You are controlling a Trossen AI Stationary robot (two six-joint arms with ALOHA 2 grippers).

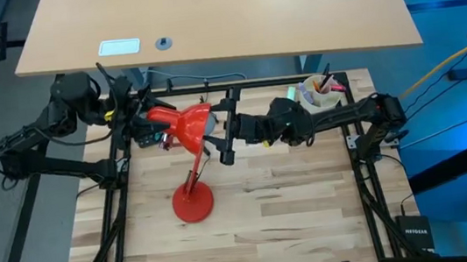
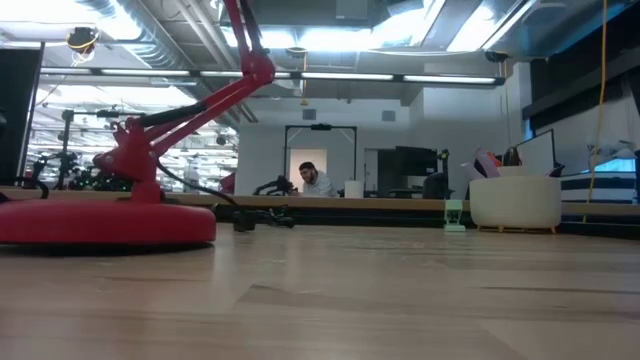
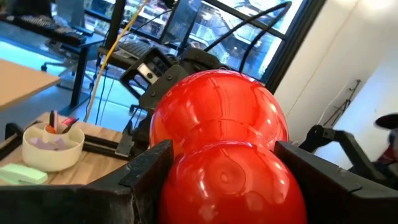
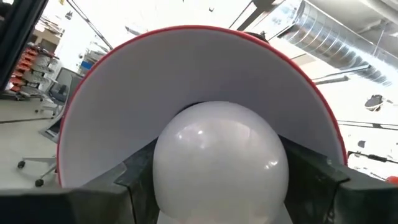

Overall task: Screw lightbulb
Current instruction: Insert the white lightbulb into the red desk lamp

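My right gripper (image 4: 217, 186) clamps lightbulb (image 4: 219, 163), base pointing into lamp shade (image 4: 199, 81) mouth, axes lined up. Left gripper (image 3: 224, 180) clamps shade's back.

- The lamp shade (image 1: 190, 123) is showing glossy red outside, white inside.
- The lightbulb (image 4: 221, 163) is showing frosted white.
- The lamp base (image 1: 193, 204) is showing red.
- The cup (image 2: 515, 203) is looking white.
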